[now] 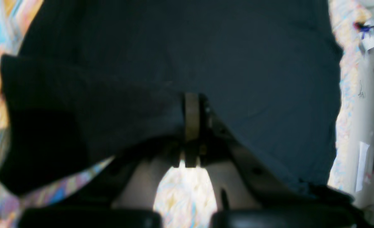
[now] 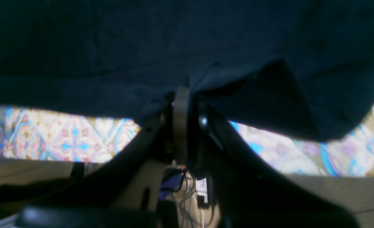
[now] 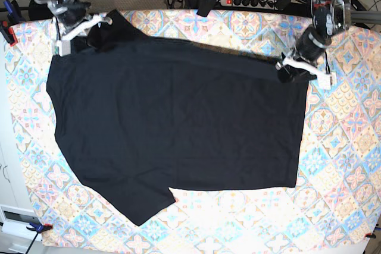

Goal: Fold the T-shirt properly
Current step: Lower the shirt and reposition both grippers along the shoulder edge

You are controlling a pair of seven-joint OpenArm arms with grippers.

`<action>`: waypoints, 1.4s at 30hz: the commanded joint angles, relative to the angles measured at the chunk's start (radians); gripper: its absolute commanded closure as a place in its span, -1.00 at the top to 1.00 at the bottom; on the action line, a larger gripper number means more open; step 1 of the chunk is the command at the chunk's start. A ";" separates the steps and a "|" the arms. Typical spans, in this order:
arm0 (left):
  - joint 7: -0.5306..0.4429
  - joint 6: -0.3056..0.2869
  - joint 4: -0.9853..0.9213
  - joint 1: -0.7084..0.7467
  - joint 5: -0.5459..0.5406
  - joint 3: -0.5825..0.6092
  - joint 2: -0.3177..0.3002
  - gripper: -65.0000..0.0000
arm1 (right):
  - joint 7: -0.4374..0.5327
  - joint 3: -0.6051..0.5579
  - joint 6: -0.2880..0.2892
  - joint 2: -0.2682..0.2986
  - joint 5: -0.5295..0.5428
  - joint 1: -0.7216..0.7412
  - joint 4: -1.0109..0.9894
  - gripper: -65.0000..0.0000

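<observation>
Mid first fold: my left hand (image 3: 293, 67) and right hand (image 3: 80, 28) each pinch the T-shirt (image 3: 178, 123)'s far edge, shirt spread across the counter (image 3: 351, 165). Next I'd probably lift evenly and carry it toward the near edge.

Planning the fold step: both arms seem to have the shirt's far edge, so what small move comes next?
Probably lift both grippers together: left gripper and right gripper are shut on the T-shirt along its far edge, the rest flat on the tablecloth.

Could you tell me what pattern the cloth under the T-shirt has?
Colourful tile-like patchwork tablecloth, clearest in the base view.
</observation>
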 commanded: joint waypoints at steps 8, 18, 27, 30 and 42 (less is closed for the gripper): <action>-0.014 -0.004 -0.188 -0.160 -0.006 0.006 -0.010 -1.00 | -0.073 0.006 0.007 0.009 0.013 0.253 0.003 -1.00; -0.019 -0.004 -0.391 -0.324 -0.006 0.062 0.010 -1.00 | -0.090 0.006 0.007 0.009 0.013 0.502 -0.267 -0.99; -0.019 -0.004 -0.469 -0.381 -0.006 0.062 0.023 -1.00 | -0.085 0.000 0.007 0.009 0.008 0.667 -0.347 -0.99; -0.019 -0.004 -0.469 -0.383 -0.006 0.062 0.023 -1.00 | -0.087 -0.003 0.007 0.009 -0.045 0.701 -0.376 -0.90; -0.016 -0.001 -0.463 -0.361 -0.015 0.036 0.018 -0.15 | -0.091 0.005 0.007 0.043 -0.067 0.611 -0.284 -0.23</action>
